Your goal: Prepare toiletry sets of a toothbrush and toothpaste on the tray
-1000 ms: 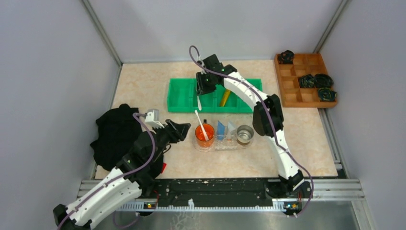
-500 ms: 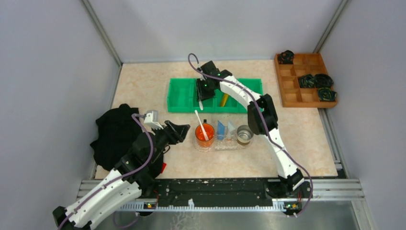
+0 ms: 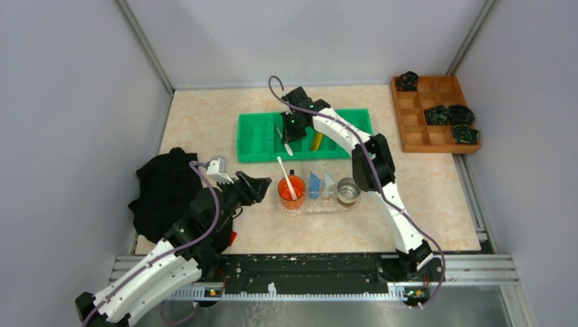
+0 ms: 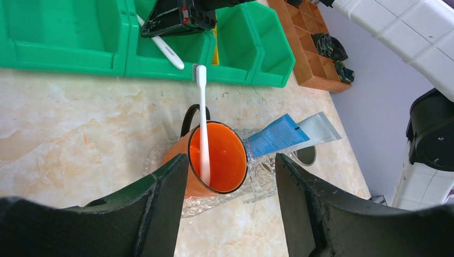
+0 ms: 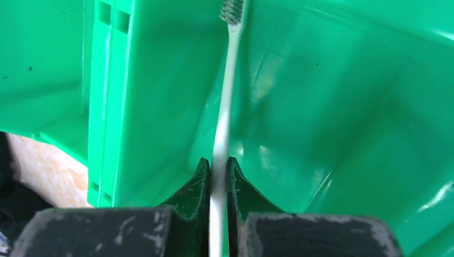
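- Over the green bin [image 3: 259, 139] at the back of the table, right gripper [image 3: 292, 129] reaches down into a middle compartment.
- Right wrist view: its fingers [image 5: 199, 179] are pinched almost together on the thin white handle of a toothbrush [image 5: 225, 107]. Bristle head points away from the camera, close to the compartment's divider wall.
- Top view: held toothbrush lies slanted, its free end poking out below the gripper toward the bin's front wall.
- Yellow toothpaste [image 3: 318, 139] stands tilted in the next compartment to the right, apart from the gripper.
- Clear tray [image 3: 320, 208] sits in front of the bin. On it, left to right: orange cup [image 3: 291, 189], blue toothpaste [image 3: 315, 184], white toothpaste [image 3: 329, 182], metal cup [image 3: 348, 191].
- Other toothbrush [image 4: 202, 118] leans in the orange cup, bristles up and out over the rim.
- Left gripper [image 3: 255, 185] hovers just left of the orange cup, jaws spread wide, nothing between them; touches nothing.
- Black cloth [image 3: 160, 191] is bunched at the table's left edge, beside the left arm.
- Brown wooden box [image 3: 416, 133] sits at far right, with dark items in several cells.
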{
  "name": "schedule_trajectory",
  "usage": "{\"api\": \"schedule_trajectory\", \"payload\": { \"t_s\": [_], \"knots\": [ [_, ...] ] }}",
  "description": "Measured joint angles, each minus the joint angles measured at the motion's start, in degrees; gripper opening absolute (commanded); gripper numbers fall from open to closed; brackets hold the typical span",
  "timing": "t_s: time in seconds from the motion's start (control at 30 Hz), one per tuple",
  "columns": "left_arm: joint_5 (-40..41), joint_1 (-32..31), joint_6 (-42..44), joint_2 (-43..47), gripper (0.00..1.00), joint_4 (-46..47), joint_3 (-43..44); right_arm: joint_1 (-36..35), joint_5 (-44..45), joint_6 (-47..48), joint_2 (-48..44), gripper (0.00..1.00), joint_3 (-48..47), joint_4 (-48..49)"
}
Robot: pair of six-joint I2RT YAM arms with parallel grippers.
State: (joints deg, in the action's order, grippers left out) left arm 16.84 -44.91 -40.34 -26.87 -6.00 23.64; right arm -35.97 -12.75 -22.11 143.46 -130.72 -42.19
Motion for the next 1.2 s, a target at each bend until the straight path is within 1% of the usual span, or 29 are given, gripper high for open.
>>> {"api": "schedule_trajectory", "payload": {
  "t_s": [0.5, 0.63, 0.77, 0.93, 1.07, 1.2],
  "knots": [
    [0.04, 0.0, 0.13, -0.5, 0.67, -0.22, 0.0, 0.04, 2.05, 1.36, -0.44, 0.0, -0.2, 0.79],
    [0.09, 0.0, 0.48, -0.96, 0.67, -0.94, 0.15, 0.52, 4.2, 1.77, -2.43, 0.0, -0.17, 0.26],
    [0.59, 0.0, 0.98, -1.51, 0.67, -2.1, 1.33, 1.53, 6.71, 2.36, -6.69, 0.0, -0.15, -1.81],
    [1.09, 0.0, 1.36, -2.54, 0.67, -2.4, 2.71, 4.0, 9.75, 3.48, -16.0, 0.0, 3.78, -1.55],
    [1.4, 0.0, 1.53, -3.52, 0.67, -2.84, 3.02, 5.86, 12.81, 4.68, -28.41, 0.0, 14.14, 1.57],
    [1.62, 0.0, 1.6, -4.22, 0.67, -3.19, 3.04, 7.54, 15.47, 5.66, -44.46, 0.0, 29.64, 7.74]
  ]
}}
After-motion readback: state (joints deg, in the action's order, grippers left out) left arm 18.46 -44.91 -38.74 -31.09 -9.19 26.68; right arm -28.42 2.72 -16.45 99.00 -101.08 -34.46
